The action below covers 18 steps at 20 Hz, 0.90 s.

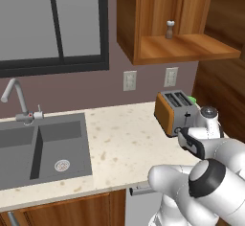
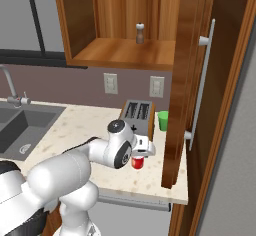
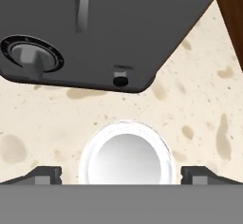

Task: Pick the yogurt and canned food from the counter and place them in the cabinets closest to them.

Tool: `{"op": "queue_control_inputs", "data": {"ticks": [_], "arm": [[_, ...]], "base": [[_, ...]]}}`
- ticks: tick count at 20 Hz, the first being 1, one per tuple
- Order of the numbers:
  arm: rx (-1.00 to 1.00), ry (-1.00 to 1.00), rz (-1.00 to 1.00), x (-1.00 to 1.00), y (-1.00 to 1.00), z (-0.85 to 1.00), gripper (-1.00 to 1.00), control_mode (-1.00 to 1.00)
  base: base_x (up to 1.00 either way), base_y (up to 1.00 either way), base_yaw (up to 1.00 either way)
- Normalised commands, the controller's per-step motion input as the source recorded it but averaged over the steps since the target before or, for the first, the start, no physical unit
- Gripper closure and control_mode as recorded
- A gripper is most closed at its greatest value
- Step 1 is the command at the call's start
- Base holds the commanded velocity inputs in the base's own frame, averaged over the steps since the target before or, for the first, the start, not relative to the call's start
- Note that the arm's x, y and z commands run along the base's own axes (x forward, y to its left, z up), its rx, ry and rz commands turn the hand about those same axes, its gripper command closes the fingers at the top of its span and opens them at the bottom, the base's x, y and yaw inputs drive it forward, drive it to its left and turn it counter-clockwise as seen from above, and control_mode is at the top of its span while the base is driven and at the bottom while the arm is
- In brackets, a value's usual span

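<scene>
Directly below the hand camera sits the yogurt (image 3: 126,154), its white rim and pale top seen straight down, standing on the counter (image 3: 204,109) just in front of the toaster (image 3: 109,28). Left of the cup one dark fingertip (image 3: 45,174) shows, and right of it the other; the jaws stand wide, one on each side of the cup with bare counter between tip and rim, so nothing is held. From the right base camera the gripper (image 2: 140,155) hangs over the red cup, close by the toaster's front end, with a green cup (image 2: 163,120) to the right of the toaster and the open cabinet (image 2: 125,52) above it, a pepper shaker (image 2: 140,33) on its shelf.

My worry: the toaster is very near, so a descent drifting toward it could knock a finger against its face, or an off-centre close could tip the light cup.
</scene>
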Motion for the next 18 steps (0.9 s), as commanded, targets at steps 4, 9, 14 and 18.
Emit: {"op": "queue_control_inputs", "data": {"ticks": [4,9,14,18], "arm": [[0.00,0.00,0.00,0.00,0.00,0.00,-1.00,-1.00],[0.00,0.00,0.01,0.06,-0.10,-0.06,-1.00,-1.00],[0.00,0.00,0.01,0.00,-0.04,-0.03,-1.00,-1.00],[0.00,0.00,0.00,0.00,0.00,0.00,-1.00,-1.00]], "base": [[0.00,0.00,0.00],[0.00,0.00,0.00],[0.00,0.00,0.00],[0.00,0.00,0.00]]}}
